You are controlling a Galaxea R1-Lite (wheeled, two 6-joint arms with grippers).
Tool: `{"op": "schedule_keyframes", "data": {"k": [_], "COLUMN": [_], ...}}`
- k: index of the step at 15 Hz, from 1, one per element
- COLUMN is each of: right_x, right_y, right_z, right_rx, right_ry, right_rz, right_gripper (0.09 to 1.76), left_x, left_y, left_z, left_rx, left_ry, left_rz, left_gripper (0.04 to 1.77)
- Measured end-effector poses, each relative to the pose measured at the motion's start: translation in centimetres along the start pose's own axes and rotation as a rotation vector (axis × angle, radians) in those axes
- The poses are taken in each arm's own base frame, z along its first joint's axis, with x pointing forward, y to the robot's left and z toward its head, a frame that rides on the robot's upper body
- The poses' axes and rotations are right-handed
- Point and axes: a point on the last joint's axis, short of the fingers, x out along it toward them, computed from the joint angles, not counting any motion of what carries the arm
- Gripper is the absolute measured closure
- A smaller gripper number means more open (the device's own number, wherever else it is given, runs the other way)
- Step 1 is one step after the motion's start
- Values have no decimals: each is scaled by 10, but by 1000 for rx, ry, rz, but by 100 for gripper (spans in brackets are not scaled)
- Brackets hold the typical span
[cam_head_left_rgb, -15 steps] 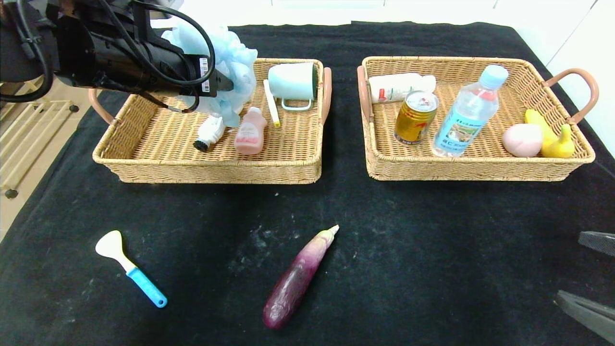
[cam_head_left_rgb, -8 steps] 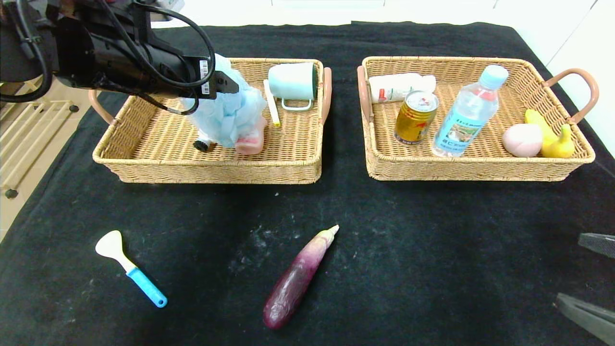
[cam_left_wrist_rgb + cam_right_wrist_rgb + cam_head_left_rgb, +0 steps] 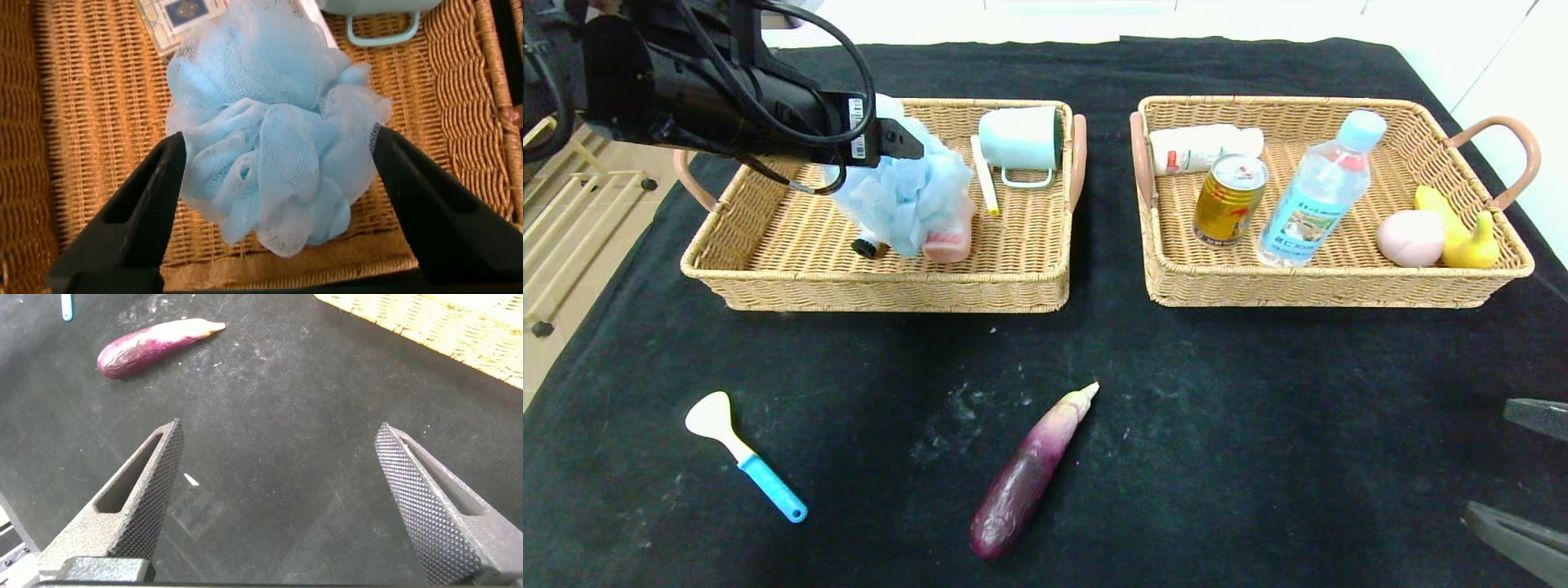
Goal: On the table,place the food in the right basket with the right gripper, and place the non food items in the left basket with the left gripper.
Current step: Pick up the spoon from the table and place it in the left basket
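Dropped: pouf (image 3: 907, 200) now in left basket (image 3: 768, 286), left gripper (image 3: 274, 155) spread above; right gripper (image 3: 278, 486) wide, empty; can (image 3: 1229, 200), bottle (image 3: 1319, 192) in right basket (image 3: 1339, 286).

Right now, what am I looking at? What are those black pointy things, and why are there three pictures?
It is a robot with two arms, and each arm ends in a black claw. One picture comes from a camera on its head, looking down at a black table. The other two come from cameras on its wrists, so the pointy things are claw fingers seen close up.

The left claw hangs open over the left basket, with a fluffy blue bath pouf lying in the basket between its fingers, no longer gripped. The right claw waits open near the table's edge, holding nothing.

The right basket holds a gold can, a water bottle, a peach and a banana. An eggplant and a small scoop lie on the table.
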Motion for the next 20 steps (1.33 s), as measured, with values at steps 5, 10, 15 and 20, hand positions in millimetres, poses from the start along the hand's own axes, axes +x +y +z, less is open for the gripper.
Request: {"op": "schedule_keyframes", "data": {"k": [5,10,15,20], "right_x": [0,0,0,0], "right_y": [0,1,1,2], "right_z": [-1,-2,-3,-4], "right_rx": [-2,-2,-4,-4], "right_ry": [3,5,6,7], "right_rz": [3,6,11,15], "right_gripper": [14,14,14,14], "left_x": [-17,-56,-92,-119], "left_y": [6,11,19,32], "left_z": [1,-13,-54,-123], "left_rx": [7,-69,-198,-265], "left_ry": [25,176,347,541], "left_rz": [40,71,117,192], "left_gripper": [14,12,11,11]}}
